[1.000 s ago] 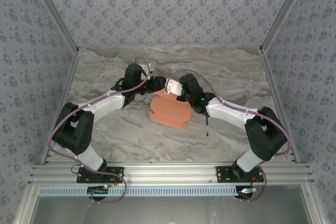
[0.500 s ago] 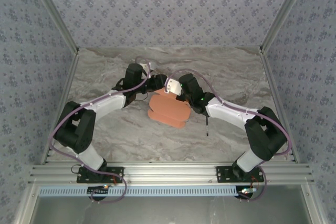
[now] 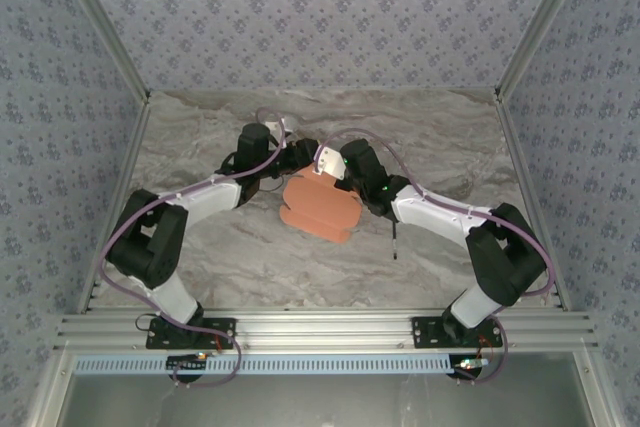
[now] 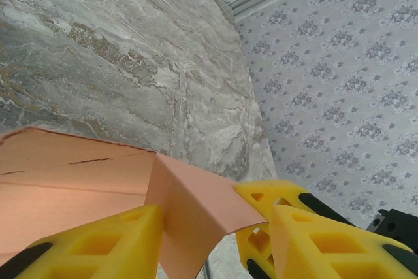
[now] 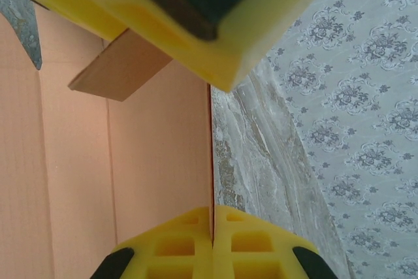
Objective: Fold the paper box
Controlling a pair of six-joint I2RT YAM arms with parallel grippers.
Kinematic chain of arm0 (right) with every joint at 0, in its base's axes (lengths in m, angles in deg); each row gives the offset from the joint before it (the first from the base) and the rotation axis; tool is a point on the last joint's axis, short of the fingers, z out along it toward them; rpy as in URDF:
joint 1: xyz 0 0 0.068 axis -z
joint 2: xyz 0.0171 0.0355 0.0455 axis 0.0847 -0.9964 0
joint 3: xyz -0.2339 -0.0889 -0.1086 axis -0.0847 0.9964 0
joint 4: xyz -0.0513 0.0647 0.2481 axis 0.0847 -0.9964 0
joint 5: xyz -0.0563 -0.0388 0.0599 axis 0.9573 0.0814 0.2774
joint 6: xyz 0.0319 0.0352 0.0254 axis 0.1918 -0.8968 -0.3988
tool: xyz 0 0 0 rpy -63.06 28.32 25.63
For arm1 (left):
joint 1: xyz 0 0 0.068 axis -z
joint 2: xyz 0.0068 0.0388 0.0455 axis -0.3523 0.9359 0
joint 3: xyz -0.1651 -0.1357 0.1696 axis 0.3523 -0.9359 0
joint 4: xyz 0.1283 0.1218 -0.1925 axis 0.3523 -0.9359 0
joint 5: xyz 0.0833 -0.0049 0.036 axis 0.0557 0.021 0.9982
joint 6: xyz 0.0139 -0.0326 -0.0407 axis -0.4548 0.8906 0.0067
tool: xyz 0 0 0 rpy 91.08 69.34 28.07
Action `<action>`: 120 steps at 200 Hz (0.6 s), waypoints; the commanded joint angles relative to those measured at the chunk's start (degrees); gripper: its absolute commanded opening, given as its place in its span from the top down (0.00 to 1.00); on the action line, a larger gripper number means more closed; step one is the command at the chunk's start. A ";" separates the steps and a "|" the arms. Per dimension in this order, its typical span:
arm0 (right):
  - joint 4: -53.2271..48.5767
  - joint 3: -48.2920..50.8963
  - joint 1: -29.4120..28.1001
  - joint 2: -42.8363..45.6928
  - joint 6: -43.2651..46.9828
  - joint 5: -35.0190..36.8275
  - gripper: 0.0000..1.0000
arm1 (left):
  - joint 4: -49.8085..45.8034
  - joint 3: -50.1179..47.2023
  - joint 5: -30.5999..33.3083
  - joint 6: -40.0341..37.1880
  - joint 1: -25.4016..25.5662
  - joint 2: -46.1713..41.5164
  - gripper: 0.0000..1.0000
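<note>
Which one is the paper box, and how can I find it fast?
Look at the grey marble table, near its middle, where the left gripper and right gripper meet. The paper box is the wide salmon-orange card held up above it, one edge pinched by the right gripper. It is broad and orange, while the thin dark stick on its right is skinny and black.

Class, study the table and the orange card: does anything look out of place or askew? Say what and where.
A thin dark stick lies loose on the table, right of the paper box beside the right arm; folding seems not to need it. The box itself is held skewed to the table's edges.
</note>
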State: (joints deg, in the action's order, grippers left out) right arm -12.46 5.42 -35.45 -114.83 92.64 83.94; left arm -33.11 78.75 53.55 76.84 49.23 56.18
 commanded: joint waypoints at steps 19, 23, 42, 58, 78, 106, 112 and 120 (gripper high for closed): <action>-0.98 -1.28 -0.29 -0.79 0.03 -0.12 1.00 | 1.33 -0.09 -1.14 -0.74 0.42 -1.39 0.54; -1.07 -1.17 -0.21 -0.58 0.07 -0.09 1.00 | 0.02 0.00 -0.44 -1.70 0.34 -1.80 0.54; -1.74 -0.80 0.36 0.47 0.11 -0.25 1.00 | -6.32 -0.17 4.27 -6.45 -0.09 -4.06 0.53; -3.08 -0.70 0.78 1.42 0.03 -0.51 1.00 | -10.60 -0.75 8.25 -10.47 -0.59 -6.17 0.52; -5.71 -0.95 1.39 2.50 -0.63 -1.50 1.00 | -14.39 -2.14 11.30 -15.36 -1.16 -9.18 0.50; -13.25 -3.20 2.53 4.01 -4.08 -4.84 1.00 | -17.05 -5.10 11.92 -22.47 -1.44 -13.88 0.49; -15.08 -3.90 2.75 4.45 -4.94 -5.81 1.00 | -17.37 -5.94 11.74 -23.67 -1.53 -14.88 0.49; -17.62 -4.99 3.08 4.96 -6.39 -7.16 1.00 | -17.45 -6.99 11.06 -25.23 -1.53 -16.20 0.49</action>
State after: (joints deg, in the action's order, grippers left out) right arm -21.60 4.59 -33.31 -112.86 91.00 81.05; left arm -47.03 74.55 63.73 60.01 47.85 44.16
